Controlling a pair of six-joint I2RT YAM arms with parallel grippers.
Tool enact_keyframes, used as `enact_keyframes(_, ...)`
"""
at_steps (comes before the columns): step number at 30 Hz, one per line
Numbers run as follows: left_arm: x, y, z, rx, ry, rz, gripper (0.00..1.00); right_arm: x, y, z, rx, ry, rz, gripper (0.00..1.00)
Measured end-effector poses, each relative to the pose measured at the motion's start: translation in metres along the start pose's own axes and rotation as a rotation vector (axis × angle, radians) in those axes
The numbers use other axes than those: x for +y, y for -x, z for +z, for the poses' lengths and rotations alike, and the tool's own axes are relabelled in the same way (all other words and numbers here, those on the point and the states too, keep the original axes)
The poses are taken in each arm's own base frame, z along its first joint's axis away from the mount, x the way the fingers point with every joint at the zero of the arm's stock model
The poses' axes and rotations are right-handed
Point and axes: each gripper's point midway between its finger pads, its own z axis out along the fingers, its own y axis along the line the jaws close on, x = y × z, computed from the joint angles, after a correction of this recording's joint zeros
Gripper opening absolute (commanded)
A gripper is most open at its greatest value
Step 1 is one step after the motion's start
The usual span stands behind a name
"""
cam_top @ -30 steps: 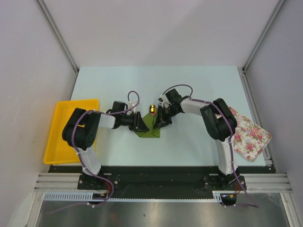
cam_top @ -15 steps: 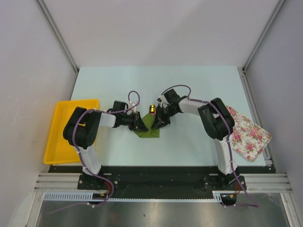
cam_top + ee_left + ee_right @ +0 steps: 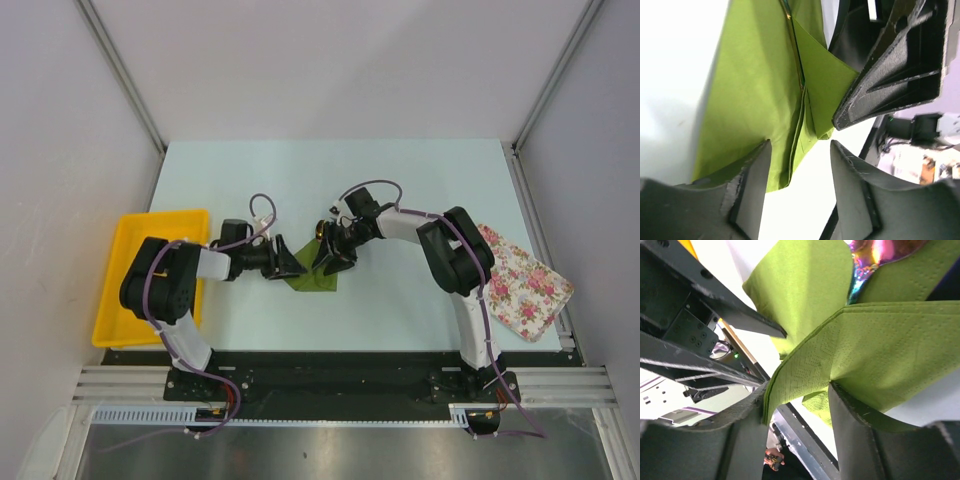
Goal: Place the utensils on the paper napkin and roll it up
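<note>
Top external, yellow tray (image 3: 113,300) left, floral cloth (image 3: 527,285) right, jaws overlapping napkin (image 3: 306,274)

Both arms folded inward, grippers tip to tip.
White-and-black left arm (image 3: 165,285) and right arm (image 3: 455,250) bend at the elbow; black two-finger left gripper (image 3: 285,263) and black two-finger right gripper (image 3: 325,255) sit low, close together, jaws parted.
</note>
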Motion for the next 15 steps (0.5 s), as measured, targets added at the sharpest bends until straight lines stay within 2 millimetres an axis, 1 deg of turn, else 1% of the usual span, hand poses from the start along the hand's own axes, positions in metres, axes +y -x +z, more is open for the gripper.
enact_keyframes(2, 0.001, 0.002, -0.004, -0.023, -0.004, -0.027, 0.61, 0.002, 0.000, 0.000, 0.000, 0.007, 0.001, 0.57)
enact_keyframes(5, -0.001, 0.005, -0.006, -0.043, -0.022, -0.053, 0.62, 0.004, 0.001, 0.000, -0.002, 0.015, 0.008, 0.66)
enact_keyframes(6, -0.002, 0.007, -0.006, -0.052, -0.029, -0.056, 0.62, 0.005, 0.001, 0.000, -0.002, 0.019, 0.010, 0.67)
enact_keyframes(10, -0.010, 0.017, -0.007, -0.086, -0.059, -0.054, 0.62, 0.009, 0.002, 0.000, 0.000, 0.038, 0.019, 0.68)
enact_keyframes(12, -0.014, 0.022, -0.007, -0.104, -0.073, -0.056, 0.63, 0.009, 0.002, 0.000, -0.001, 0.042, 0.026, 0.73)
enact_keyframes(15, -0.017, 0.027, -0.007, -0.121, -0.082, -0.055, 0.66, 0.012, 0.003, 0.000, -0.001, 0.062, 0.039, 0.73)
